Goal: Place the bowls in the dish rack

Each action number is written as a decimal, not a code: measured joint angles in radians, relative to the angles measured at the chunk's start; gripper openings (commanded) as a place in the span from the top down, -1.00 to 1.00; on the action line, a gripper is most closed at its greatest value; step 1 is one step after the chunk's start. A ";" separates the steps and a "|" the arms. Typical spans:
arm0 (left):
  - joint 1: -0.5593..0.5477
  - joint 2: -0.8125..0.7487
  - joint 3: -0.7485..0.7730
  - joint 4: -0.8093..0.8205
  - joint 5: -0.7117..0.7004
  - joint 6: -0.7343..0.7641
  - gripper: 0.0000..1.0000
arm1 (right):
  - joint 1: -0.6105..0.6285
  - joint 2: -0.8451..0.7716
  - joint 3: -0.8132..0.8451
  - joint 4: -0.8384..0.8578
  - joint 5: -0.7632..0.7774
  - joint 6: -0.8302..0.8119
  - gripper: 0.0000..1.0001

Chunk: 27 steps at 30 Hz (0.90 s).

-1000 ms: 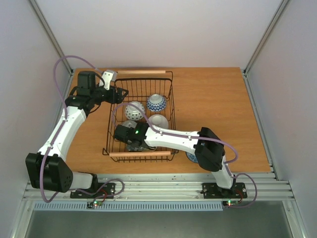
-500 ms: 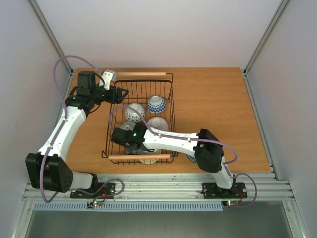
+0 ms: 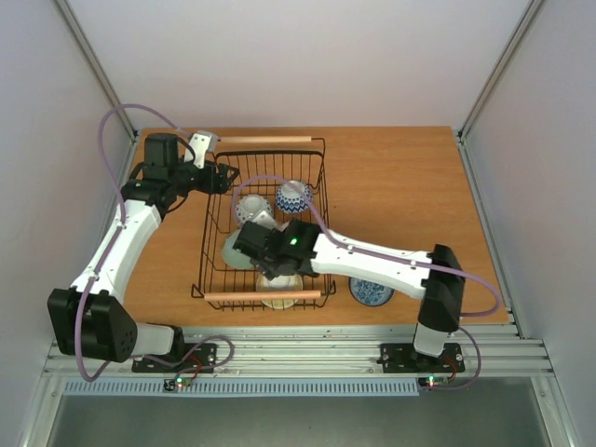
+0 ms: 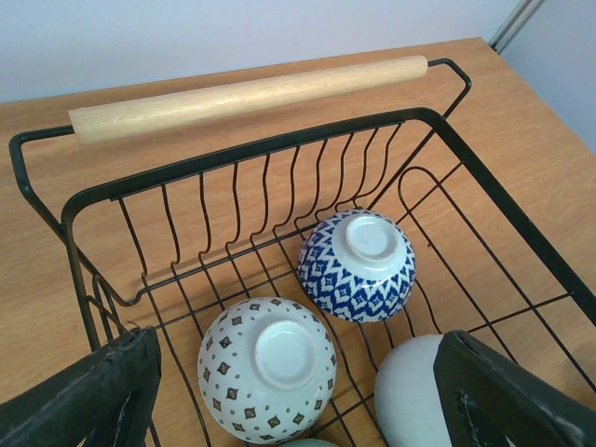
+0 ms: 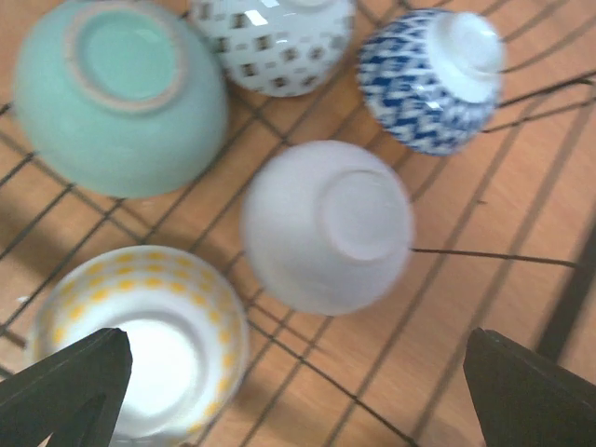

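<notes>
At the left, the left fingers point(image 4: 93, 396) were held spread apart with nothing gripped, just above the far left corner of the dish rack point(image 3: 216, 228). The rack was set on the desk point(image 3: 400, 177), with one wooden handle point(image 4: 247, 96) at its far end and another point(image 3: 264, 296) at its near end. Five bowls were seen inside it. A pale green bowl point(image 5: 116, 93) was placed foot up at the rack's left side. Beyond it a white bowl with small dark squares point(image 4: 267, 368) was likewise overturned. A yellow-patterned bowl point(image 5: 140, 340) was found by the near handle; which way up it lay could not be told. A blue-and-white bowl point(image 4: 357, 265) was set foot up towards the far right, just beside the squared one. A plain white bowl point(image 5: 326, 223) was turned over near the middle. The right fingers point(image 5: 65, 382) were held wide apart and empty above these bowls. To the right of the rack, a blue-patterned bowl point(image 3: 371, 292) was left on the desk, partly hidden by the right arm point(image 3: 372, 265).
</notes>
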 measured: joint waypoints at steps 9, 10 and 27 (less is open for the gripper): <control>0.004 -0.001 0.000 0.000 0.004 -0.002 -0.62 | -0.169 -0.264 -0.174 0.010 0.085 0.121 -0.75; 0.004 -0.001 0.000 0.000 0.005 -0.002 -0.62 | -0.204 -0.303 -0.208 0.010 0.091 0.145 -0.74; 0.004 -0.001 0.000 0.000 0.027 -0.003 -0.62 | -0.478 -0.601 -0.716 -0.119 0.019 0.522 -0.14</control>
